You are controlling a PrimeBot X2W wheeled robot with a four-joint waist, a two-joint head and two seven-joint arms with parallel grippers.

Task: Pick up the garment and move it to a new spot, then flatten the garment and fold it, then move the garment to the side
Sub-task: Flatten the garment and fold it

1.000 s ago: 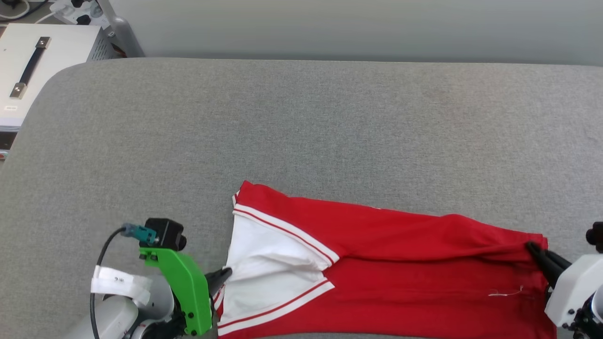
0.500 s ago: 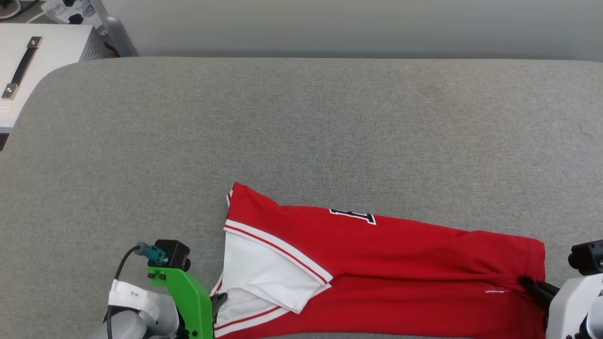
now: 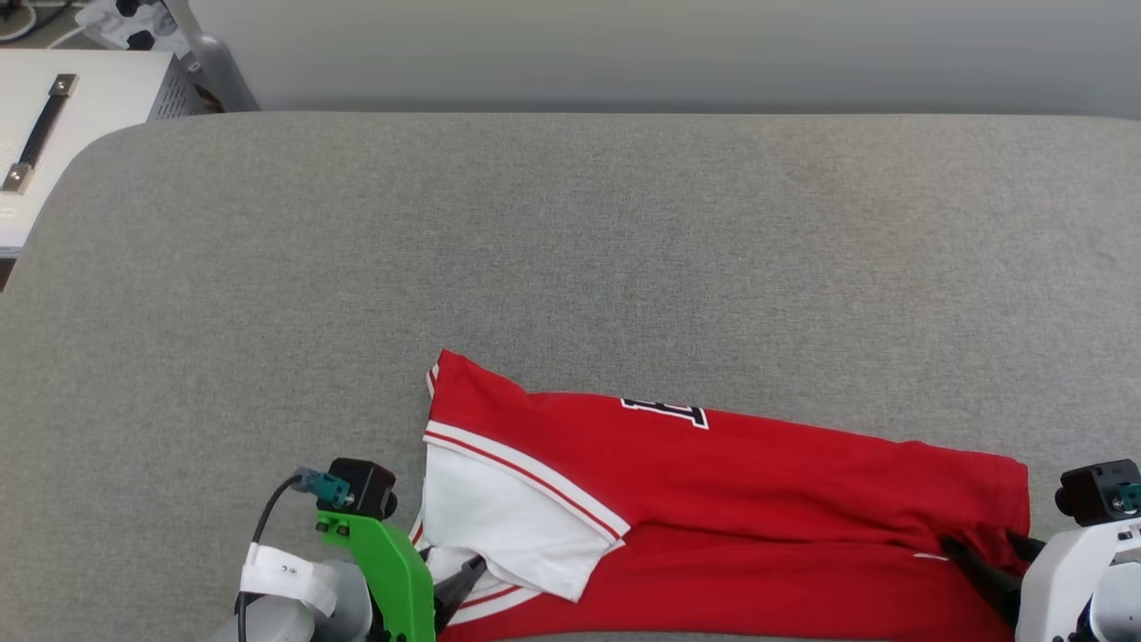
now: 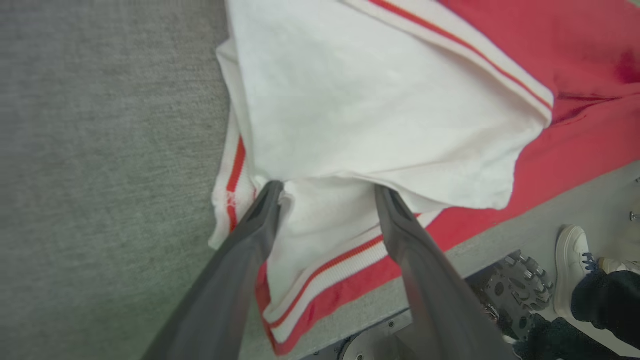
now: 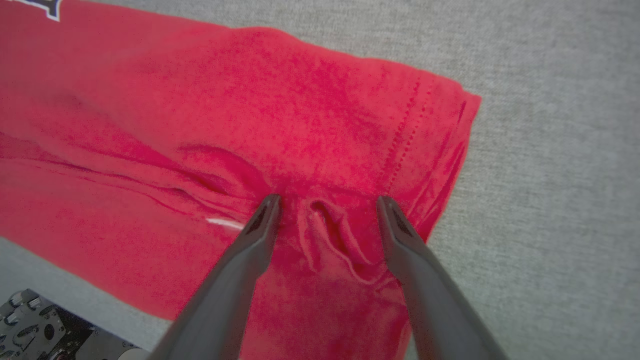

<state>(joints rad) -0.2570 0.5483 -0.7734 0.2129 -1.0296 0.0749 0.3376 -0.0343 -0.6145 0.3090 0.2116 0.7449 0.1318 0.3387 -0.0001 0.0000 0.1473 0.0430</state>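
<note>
The garment [image 3: 731, 499], red with a white sleeve and stripe trim, lies folded lengthwise along the table's near edge. My left gripper [image 3: 459, 580] is at its left end. In the left wrist view that gripper [image 4: 327, 192] stands open, its fingertips resting on the white sleeve [image 4: 380, 100] with loose fabric between them. My right gripper [image 3: 989, 562] is at the garment's right end. The right wrist view shows this gripper [image 5: 327, 202] open over a small pucker of red cloth near the stitched hem [image 5: 405, 145].
The grey padded table [image 3: 570, 241] stretches wide behind the garment. A white case with a dark handle [image 3: 53, 125] stands off the far left corner. Beyond the near edge are the robot's base [image 4: 510, 295] and a person's white shoe [image 4: 570, 265].
Both grippers have opened and let go of the garment's ends. Before that they drew the ends toward the near edge, laying the fold down and baring a printed mark on the red cloth.
</note>
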